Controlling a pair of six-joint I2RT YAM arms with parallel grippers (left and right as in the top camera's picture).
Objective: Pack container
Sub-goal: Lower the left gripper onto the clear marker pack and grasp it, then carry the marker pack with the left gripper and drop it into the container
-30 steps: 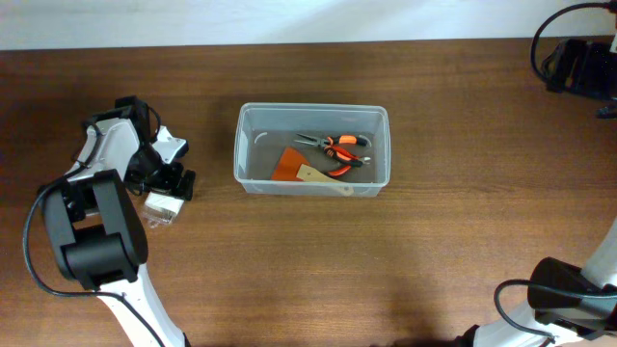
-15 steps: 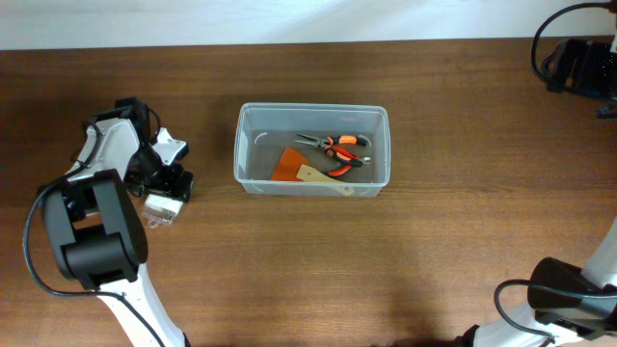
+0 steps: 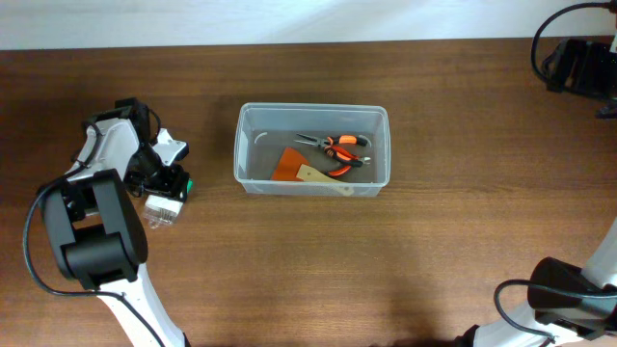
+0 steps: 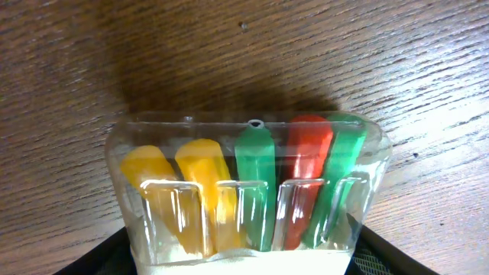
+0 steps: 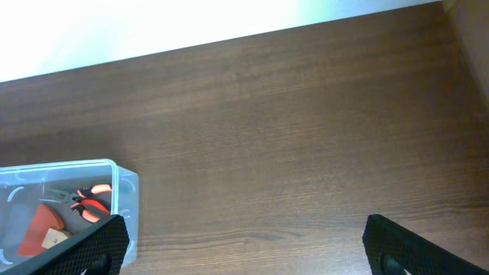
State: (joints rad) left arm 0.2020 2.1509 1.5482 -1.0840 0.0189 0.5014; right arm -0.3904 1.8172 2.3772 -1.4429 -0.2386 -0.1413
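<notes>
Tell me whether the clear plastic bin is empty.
Not empty: the clear plastic rectangular bin holds orange-handled pliers and an orange scraper with a wooden handle.

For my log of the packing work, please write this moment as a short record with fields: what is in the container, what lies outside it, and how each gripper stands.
container: clear bin, upright, middle of the table
inside: pliers with orange-black handles; orange scraper with wooden handle
outside: clear pack of yellow, green and red pieces, on the table left of the container
left gripper: one finger on either side of the pack; grip cannot be told
right gripper: open, holds nothing
</notes>
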